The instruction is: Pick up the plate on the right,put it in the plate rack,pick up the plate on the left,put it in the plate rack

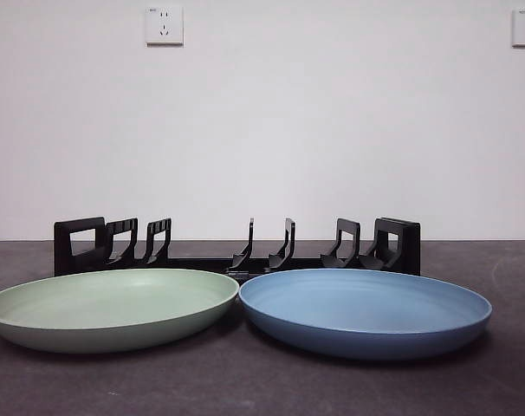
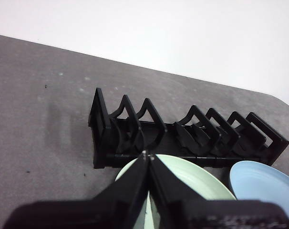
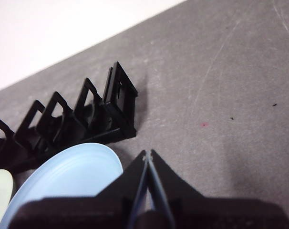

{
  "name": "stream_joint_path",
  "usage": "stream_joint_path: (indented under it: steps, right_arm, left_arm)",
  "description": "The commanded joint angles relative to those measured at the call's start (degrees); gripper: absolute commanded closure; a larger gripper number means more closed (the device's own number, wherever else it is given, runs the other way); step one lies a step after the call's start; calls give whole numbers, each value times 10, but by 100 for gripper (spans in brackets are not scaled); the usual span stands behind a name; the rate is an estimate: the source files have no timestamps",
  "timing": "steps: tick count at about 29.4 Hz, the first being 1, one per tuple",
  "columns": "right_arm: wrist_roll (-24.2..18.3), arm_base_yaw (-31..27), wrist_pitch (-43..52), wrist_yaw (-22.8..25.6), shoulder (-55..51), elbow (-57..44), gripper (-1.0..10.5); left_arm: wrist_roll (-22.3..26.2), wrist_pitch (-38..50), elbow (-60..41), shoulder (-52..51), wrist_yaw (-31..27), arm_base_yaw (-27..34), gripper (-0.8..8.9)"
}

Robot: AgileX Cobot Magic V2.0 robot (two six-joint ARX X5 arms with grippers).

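we see two plates flat on the dark bench [image 1: 37, 381], side by side, rims nearly touching. green plate [image 1: 111, 308] on the left, blue plate [image 1: 365, 310] on the right. black plate rack [image 1: 236, 247] sits just behind both, long side facing us, all slots without plates, blocky looped ends at each side. white wall behind with two sockets [image 1: 164, 25]. neither arm shows in the front view. from the wrist views, left pincer [image 2: 148, 155] hangs above the green plate near the rack, jaws closed tip to tip, holding nothing. right pincer [image 3: 148, 153] is above the bench beside the blue plate's edge, near the rack's end, jaws also closed and holding nothing.
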Motion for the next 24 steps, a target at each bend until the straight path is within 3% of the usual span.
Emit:
stream_joint_path:
  steps: [1,7,14,16,17,18,20,24]
  right_arm:
    - [-14,-1,3,-1,64,32,956]
    - [-35,-1,3,-52,210,100,954]
    - [-63,-1,2,-177,425,179,940]
    - [-75,0,2,-202,470,196,817]
    - [-75,1,2,-208,487,202,748]
    - [-75,5,2,-208,506,210,721]
    - [-85,11,3,-207,532,221,722]
    - [-90,26,5,-205,577,231,726]
  left_arm:
    - [-1,2,30,63,3,1,819]
    - [25,3,107,205,42,1,819]
    - [29,2,203,422,148,0,815]
    - [29,2,216,464,180,0,811]
    - [28,2,220,477,184,-2,784]
    - [28,2,222,487,188,-5,687]
    - [26,2,224,493,185,-10,546]
    - [26,-4,246,493,181,-21,530]
